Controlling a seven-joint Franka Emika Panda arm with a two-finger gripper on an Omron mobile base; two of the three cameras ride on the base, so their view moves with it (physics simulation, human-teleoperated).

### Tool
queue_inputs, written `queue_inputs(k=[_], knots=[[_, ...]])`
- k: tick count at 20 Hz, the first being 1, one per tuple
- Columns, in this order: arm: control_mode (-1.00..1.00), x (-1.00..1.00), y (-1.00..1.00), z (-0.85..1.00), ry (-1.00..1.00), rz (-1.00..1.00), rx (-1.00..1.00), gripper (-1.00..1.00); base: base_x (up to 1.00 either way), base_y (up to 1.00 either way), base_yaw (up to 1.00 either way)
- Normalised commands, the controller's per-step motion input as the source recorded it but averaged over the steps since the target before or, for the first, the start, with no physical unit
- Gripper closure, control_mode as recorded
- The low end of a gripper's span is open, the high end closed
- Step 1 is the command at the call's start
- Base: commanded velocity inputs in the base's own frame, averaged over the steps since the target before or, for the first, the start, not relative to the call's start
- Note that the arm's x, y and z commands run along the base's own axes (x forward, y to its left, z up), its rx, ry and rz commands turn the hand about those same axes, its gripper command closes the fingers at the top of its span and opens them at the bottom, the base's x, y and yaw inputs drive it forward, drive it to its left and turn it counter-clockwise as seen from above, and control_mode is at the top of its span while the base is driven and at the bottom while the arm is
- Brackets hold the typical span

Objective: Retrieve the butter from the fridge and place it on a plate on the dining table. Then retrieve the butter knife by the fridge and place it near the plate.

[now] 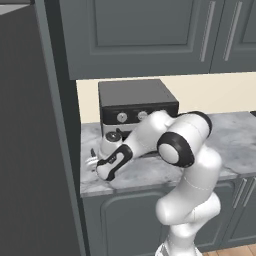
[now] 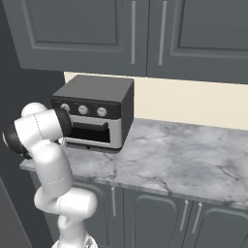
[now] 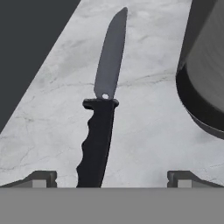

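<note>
Butter knife (image 3: 104, 109) is lying flat on the marble table (image 3: 144, 131), and the step in hand, as I judge it, is picking this knife up. In the hand view its black ribbed handle is pointing toward the camera and its grey blade is pointing away, a little tilted to the right. The fingers (image 3: 112, 178) are standing wide open and are holding nothing; the two dark fingertips (image 3: 41, 178) are rising at the bottom of that view, one at each side. The handle is lying between them, but it is nearer to the left fingertip than to the right one, so the knife is not centred in the gap. To do this step well, I think the hand is needing a small shift toward the handle side, so that the handle is sitting in the middle, and then a straight descent until the fingertips are reaching the table on both sides of the handle. Closing across the thick ribbed handle is looking safer than closing on the thin blade, which could slip. A dark round thing (image 3: 203, 83) is standing near on the right, so the right fingertip is needing some care there. In the left base view the arm is bending down to the table's left end, in front of the toaster oven (image 1: 136, 107), beside the fridge (image 1: 30, 140).
</note>
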Motion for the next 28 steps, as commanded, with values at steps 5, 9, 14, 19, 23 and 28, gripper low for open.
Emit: queue_inputs(k=[5, 9, 14, 19, 23, 28], knots=[[-1.00, 0.17, 0.08, -0.15, -0.01, 0.00, 0.00, -1.00, 0.00, 0.00, 0.00], [-1.00, 0.00, 0.09, -0.52, 0.00, 0.00, 0.00, 1.00, 0.00, 0.00, 0.00], [-1.00, 0.00, 0.00, -0.24, 0.09, 0.00, 0.00, 1.00, 0.00, 0.00, 0.00], [-1.00, -0.06, -0.05, -0.10, 0.07, 0.00, 0.00, 1.00, 0.00, 0.00, 0.00], [-1.00, -0.35, -0.20, 0.00, 0.00, 0.00, 0.00, 1.00, 0.00, 0.00, 0.00], [-1.00, -0.54, -0.23, 0.47, -0.06, 0.01, 0.00, 1.00, 0.00, 0.00, 0.00]])
